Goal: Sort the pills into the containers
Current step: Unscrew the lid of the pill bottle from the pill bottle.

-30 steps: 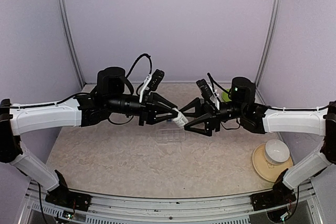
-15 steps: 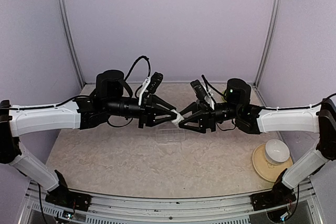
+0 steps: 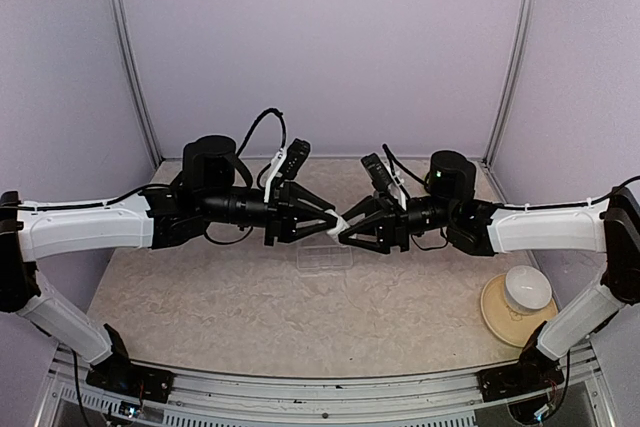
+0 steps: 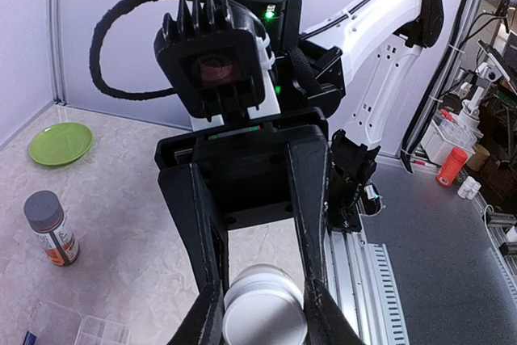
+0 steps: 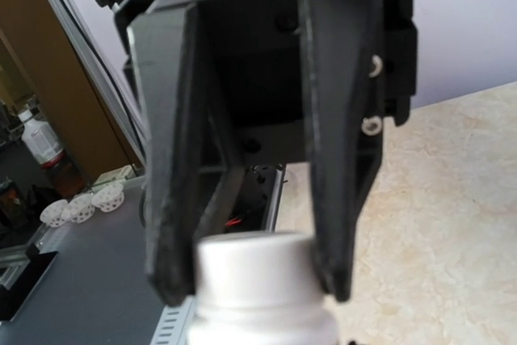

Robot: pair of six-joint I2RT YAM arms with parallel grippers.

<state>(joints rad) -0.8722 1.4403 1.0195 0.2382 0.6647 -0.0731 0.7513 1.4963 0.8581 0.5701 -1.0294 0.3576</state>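
Note:
A white pill bottle (image 3: 341,224) hangs in mid-air between the two arms, above the clear pill box with its containers (image 3: 325,258). My left gripper (image 3: 333,224) is shut on the bottle's body (image 4: 262,313). From the other side, my right gripper (image 3: 349,231) is closing on the bottle's white cap (image 5: 262,268), a finger on each side. The left wrist view catches the corner of the containers (image 4: 85,333) on the table, with one dark blue pill (image 4: 27,337) beside it. No other pills show.
A white bowl (image 3: 527,288) sits on a tan plate (image 3: 497,314) at the right front. The left wrist view shows a green plate (image 4: 60,143) and a small brown bottle with a grey cap (image 4: 50,228) standing on the table.
The right arm has stayed at the bottle held by the left gripper. Its jaws, wide apart a second ago, are closing around the cap. The left arm has barely moved.

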